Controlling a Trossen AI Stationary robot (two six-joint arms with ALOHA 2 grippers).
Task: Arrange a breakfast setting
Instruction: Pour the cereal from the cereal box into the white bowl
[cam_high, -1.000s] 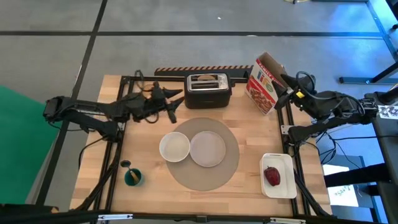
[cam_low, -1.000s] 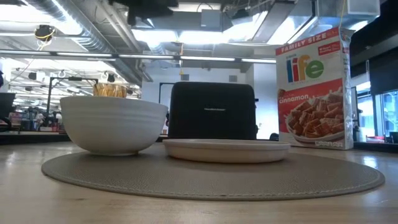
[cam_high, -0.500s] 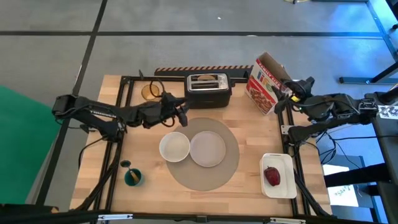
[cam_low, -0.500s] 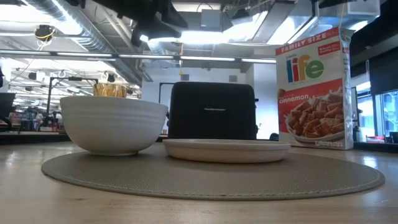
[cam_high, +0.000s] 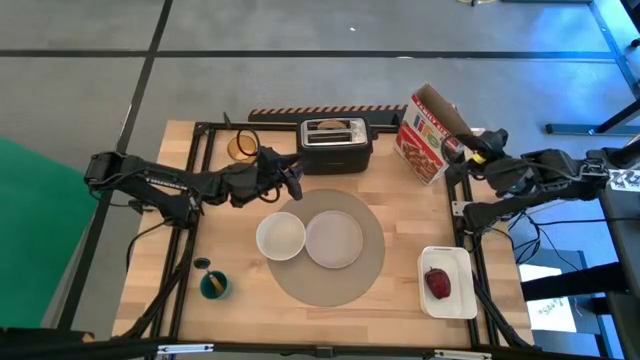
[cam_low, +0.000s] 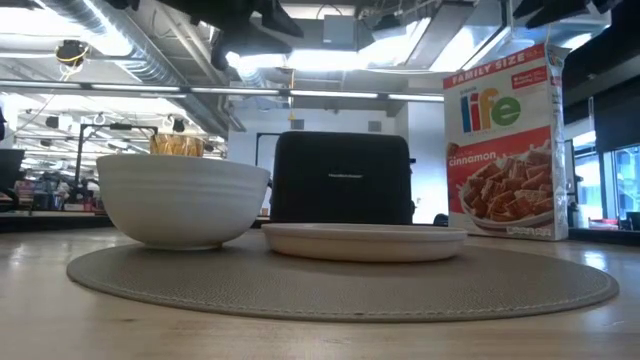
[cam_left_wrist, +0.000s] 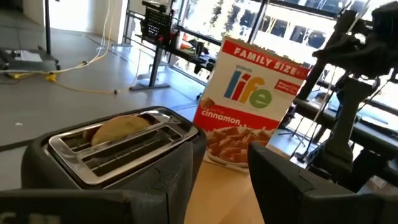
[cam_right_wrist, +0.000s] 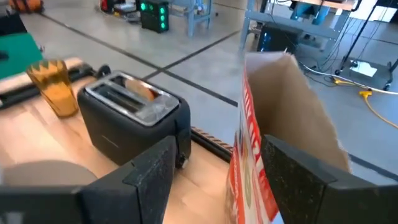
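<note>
The left gripper (cam_high: 293, 178) hovers with its fingers (cam_left_wrist: 292, 180) apart and nothing between them, well up in the air beyond the far edge of the round grey mat (cam_high: 372, 270), close in front of the black toaster (cam_high: 335, 146). The right gripper (cam_high: 470, 148) stands beside the open top of the cereal box (cam_high: 427, 133), its fingers (cam_right_wrist: 305, 180) also spread and empty (the box flap rises right before it).

Bare wood lies open along the near edge and to the left of the mat, broken only by a small green object (cam_high: 214, 285) near the front-left corner. The white bowl (cam_high: 280, 237) and small white plate (cam_high: 334, 240) sit side by side on the mat, touching or nearly so. The amber tumbler (cam_high: 241, 147) stands upright at the far edge, left of the toaster. The bagel (cam_left_wrist: 121, 129) sits in the toaster slot, its long axis along the slot. The red fruit (cam_high: 438, 282) lies on the white tray (cam_high: 450, 307) at the front right.
</note>
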